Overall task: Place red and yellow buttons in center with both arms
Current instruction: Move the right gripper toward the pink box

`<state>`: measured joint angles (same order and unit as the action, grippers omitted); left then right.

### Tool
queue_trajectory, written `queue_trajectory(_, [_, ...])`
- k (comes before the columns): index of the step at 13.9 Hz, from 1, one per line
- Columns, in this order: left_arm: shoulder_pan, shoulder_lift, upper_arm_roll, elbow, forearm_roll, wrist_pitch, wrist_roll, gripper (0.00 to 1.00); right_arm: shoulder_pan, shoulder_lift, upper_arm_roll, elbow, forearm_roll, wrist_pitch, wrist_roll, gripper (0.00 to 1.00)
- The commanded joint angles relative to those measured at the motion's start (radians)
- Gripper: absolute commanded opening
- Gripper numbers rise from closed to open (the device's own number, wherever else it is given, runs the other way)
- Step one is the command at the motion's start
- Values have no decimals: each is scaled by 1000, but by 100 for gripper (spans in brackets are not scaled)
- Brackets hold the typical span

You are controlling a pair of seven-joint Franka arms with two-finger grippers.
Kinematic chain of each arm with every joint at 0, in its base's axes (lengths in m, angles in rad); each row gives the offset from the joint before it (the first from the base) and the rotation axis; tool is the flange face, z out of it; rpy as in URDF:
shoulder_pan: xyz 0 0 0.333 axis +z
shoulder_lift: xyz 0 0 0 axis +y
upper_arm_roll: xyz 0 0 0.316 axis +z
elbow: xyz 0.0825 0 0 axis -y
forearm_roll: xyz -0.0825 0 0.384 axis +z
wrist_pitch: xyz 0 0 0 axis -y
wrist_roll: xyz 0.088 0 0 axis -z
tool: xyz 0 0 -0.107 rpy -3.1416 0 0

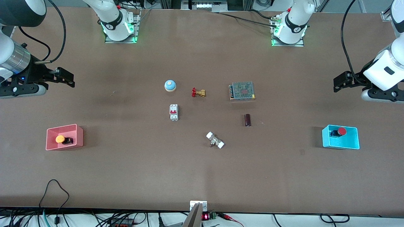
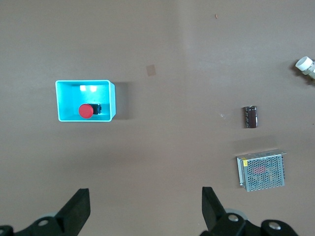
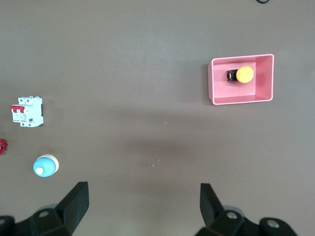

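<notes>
While binned at table ends, red button (image 1: 341,131), yellow button (image 1: 60,139).

Clutter (image 1: 174,112) ringing bare center (image 1: 211,115)

yellow button (image 1: 60,139): orange-yellow cap, black body
red button (image 1: 341,131): red cap, black body
bins: pink (image 1: 79,135), cyan (image 1: 355,138)
table (image 1: 126,176): matte brown
grippers: black
</notes>
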<state>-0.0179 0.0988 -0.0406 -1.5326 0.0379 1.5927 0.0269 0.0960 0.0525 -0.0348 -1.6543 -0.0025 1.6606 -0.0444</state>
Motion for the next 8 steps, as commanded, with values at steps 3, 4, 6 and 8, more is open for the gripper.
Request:
queue_trajectory(3, [0, 10, -2, 20, 22, -13, 10, 100, 8, -6, -10, -2, -4, -1, 1, 100])
queue_trajectory(4, [-2, 9, -4, 20, 20, -19, 10, 100, 5, -6, -8, -9, -4, -1, 0, 100])
queue_trajectory(6, [-4, 7, -5, 19, 20, -22, 8, 100, -13, 16, -7, -10, -7, 11, 0, 100])
queue_trajectory(8, [-4, 10, -15, 20, 22, -16, 5, 100, -57, 52, -2, -12, -10, 16, -3, 100])
